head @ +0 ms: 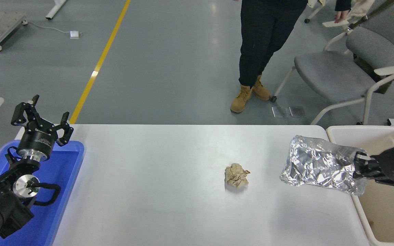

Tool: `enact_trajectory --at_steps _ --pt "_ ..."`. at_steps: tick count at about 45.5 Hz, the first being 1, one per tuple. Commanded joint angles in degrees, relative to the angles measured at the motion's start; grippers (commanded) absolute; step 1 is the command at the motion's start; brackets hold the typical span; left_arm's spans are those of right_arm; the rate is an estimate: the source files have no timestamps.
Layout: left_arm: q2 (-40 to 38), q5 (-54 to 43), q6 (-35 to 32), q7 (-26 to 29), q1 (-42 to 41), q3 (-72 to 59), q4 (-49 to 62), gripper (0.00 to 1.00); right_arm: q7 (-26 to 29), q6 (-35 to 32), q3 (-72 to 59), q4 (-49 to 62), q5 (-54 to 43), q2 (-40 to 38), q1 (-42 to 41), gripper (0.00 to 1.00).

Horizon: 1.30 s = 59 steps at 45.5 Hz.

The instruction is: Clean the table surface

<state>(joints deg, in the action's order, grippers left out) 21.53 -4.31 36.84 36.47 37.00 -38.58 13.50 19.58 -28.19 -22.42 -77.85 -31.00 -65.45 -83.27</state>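
right gripper (358, 166) jaws clamping the silver foil bag (320, 164), hanging over the counter (156, 164) edge | advice: clear the cream bin (368, 131) rim fully before opening | crumpled brown paper (237, 175) lying mid-counter | left gripper (43, 119) idling, jaws spread wide

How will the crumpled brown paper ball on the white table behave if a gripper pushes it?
The crumpled brown paper ball looks light, so it would probably slide or tumble across the smooth white table surface. Its irregular, creased shape suggests it would not roll far. It would likely squash rather than break.
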Motion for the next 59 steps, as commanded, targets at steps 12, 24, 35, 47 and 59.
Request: enact_trajectory --at_steps 12,24,35,47,59 --pt "0.0 0.0 0.0 0.0 0.0 0.0 0.0 1.00 1.4 -9.3 0.2 -1.3 -4.2 -7.8 -8.0 0.00" --pt "0.0 0.0 0.0 0.0 0.0 0.0 0.0 1.00 1.4 -10.7 0.3 0.2 -5.7 -8.8 -9.0 0.00" --pt "0.0 0.0 0.0 0.0 0.0 0.0 0.0 1.00 1.2 -10.0 0.3 12.3 -4.9 -3.9 -6.2 0.00" --pt "0.0 0.0 0.0 0.0 0.0 0.0 -0.1 1.00 0.8 -2.7 5.1 30.2 1.1 5.9 6.7 0.00" --pt "0.0 0.0 0.0 0.0 0.0 0.0 0.0 1.00 0.7 3.0 16.5 52.5 3.1 18.1 22.5 0.00"
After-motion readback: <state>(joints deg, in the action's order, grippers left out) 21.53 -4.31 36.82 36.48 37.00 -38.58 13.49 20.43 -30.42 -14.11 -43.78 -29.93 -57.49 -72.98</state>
